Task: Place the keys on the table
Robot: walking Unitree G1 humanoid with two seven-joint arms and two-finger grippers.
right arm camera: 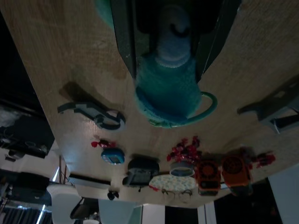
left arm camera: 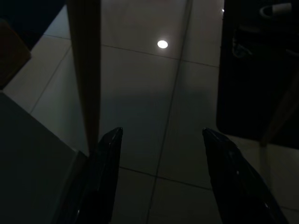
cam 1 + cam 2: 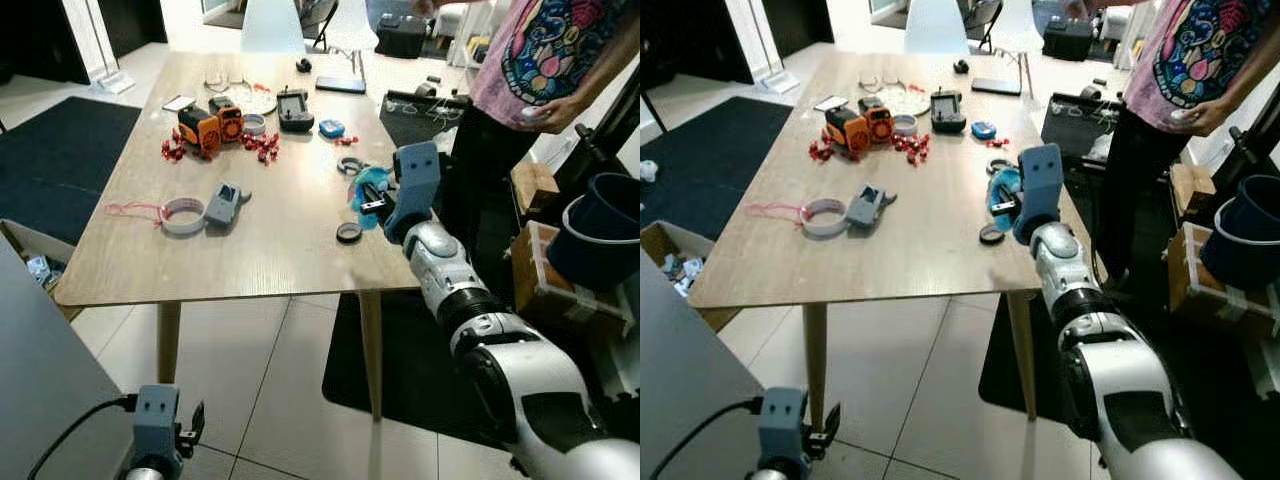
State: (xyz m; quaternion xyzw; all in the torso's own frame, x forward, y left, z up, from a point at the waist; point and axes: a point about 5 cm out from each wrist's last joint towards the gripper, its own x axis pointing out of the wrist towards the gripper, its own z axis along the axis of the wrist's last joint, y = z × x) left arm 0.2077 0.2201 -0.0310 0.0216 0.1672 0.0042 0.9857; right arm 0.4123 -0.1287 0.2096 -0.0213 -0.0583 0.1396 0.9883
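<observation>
Teal and knitted, the keychain fob (image 1: 170, 88) sits clamped between the two black fingers of my right gripper (image 3: 372, 203), its ring loop sticking out to one side. I hold these keys (image 3: 366, 190) low over the wooden table (image 3: 280, 240), near its right edge; whether they touch the wood I cannot tell. Just beside them on the tabletop lies a small dark round lid (image 3: 349, 232), and a dark carabiner (image 1: 93, 115) lies a little further in. Farther along the table are an orange toy (image 3: 210, 126), scattered red pieces (image 3: 268, 148), a tape roll (image 3: 183, 215) and a black handheld device (image 3: 295, 110). A person in a patterned pink shirt (image 3: 545, 55) stands past the table's right side. My left gripper (image 3: 188, 428) hangs idle over the tiled floor (image 2: 154, 93), fingers spread wide.
</observation>
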